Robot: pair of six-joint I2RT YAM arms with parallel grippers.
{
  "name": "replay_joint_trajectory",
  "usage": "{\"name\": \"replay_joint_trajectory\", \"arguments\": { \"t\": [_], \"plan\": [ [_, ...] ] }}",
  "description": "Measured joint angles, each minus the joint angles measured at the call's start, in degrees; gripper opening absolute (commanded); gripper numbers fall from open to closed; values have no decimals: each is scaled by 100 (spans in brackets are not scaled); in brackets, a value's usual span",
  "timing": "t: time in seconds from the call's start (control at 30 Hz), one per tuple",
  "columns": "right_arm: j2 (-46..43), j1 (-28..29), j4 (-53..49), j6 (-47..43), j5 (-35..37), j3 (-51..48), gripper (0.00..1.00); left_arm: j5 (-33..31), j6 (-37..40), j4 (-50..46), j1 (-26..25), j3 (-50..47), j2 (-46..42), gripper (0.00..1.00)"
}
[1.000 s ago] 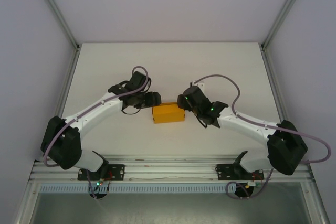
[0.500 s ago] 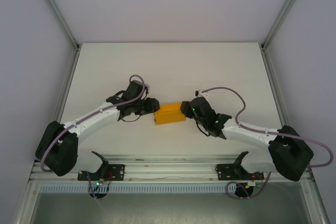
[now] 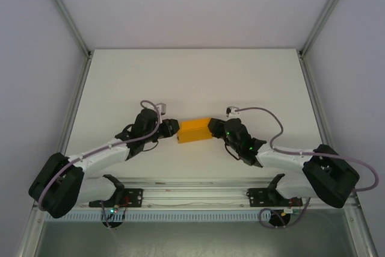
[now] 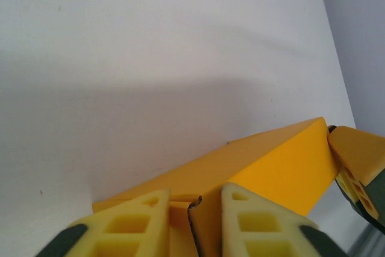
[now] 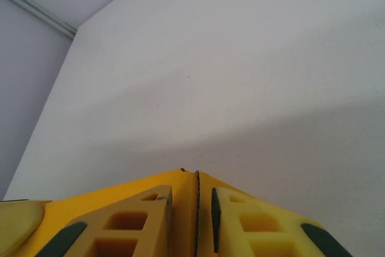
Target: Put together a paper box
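On the tabletop [image 3: 240,76], the overhead view shows the paper box [image 3: 194,130] as a block; wrist views show left fingers [image 4: 135,224] and right fingers [image 5: 258,221] each part open around its edge.

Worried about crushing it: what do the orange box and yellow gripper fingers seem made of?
Small orange-yellow rectangular box: thin matte card, likely paper; raw cut edge and creased fold show. Yellow gripper fingers: matte, moulded hollows, perhaps rubber or plastic.
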Motion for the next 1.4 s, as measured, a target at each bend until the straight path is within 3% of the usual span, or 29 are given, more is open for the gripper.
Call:
{"name": "replay_joint_trajectory", "arguments": {
  "t": [0.13, 0.3, 0.4, 0.5, 0.57, 0.67, 0.7, 0.73, 0.83, 0.87, 0.9, 0.93, 1.03, 1.17, 1.23, 1.4],
  "plan": [
    [83, 0, 302, -319, 0, -79, 20, -238, 188, 807, -114, -466, -114, 2],
    [122, 0, 466, -616, -20, -105, 16, -428, 446, 1322, -151, -706, -149, 1],
    [-2, 0, 382, -702, -59, -101, 21, -476, 538, 1327, -179, -763, -302, 13],
    [-221, -2, -96, -802, -105, 26, 32, -557, 629, 955, -238, -713, -568, 18],
    [-337, -2, -619, -892, -114, 208, 44, -647, 734, 461, -262, -599, -789, 34],
    [-400, -15, -1491, -1084, -37, 595, 59, -909, 791, -463, -260, -304, -1012, 31],
    [-400, -17, -1788, -1165, 24, 769, 61, -1014, 798, -737, -260, -168, -1034, 35],
    [-398, -17, -2103, -1255, 94, 986, 63, -1180, 833, -1088, -260, 59, -1038, 49],
    [-376, -59, -2708, -1574, 223, 1659, 73, -1652, 890, -1871, -260, 800, -979, 74],
    [-374, -83, -2809, -1692, 234, 1832, 80, -1808, 898, -2059, -260, 1049, -935, 96],
    [-372, -116, -2885, -1814, 236, 2020, 89, -1961, 901, -2205, -260, 1285, -890, 100],
    [-369, -162, -2942, -1985, 190, 2186, 99, -2090, 903, -2306, -260, 1480, -848, 100],
    [-275, -321, -3143, -2712, -216, 2566, 100, -2400, 927, -2514, -243, 1825, -763, 100],
    [101, -413, -3773, -4649, -1449, 3027, 100, -2588, 940, -2763, -9, 1971, -649, 100],
    [369, -400, -4175, -5574, -1958, 3268, 100, -2590, 933, -2835, 212, 1982, -608, 100],
    [1226, -404, -4996, -6765, -2500, 4325, 100, -2225, 957, -2872, 507, 1941, -555, 100]
  ]
}}
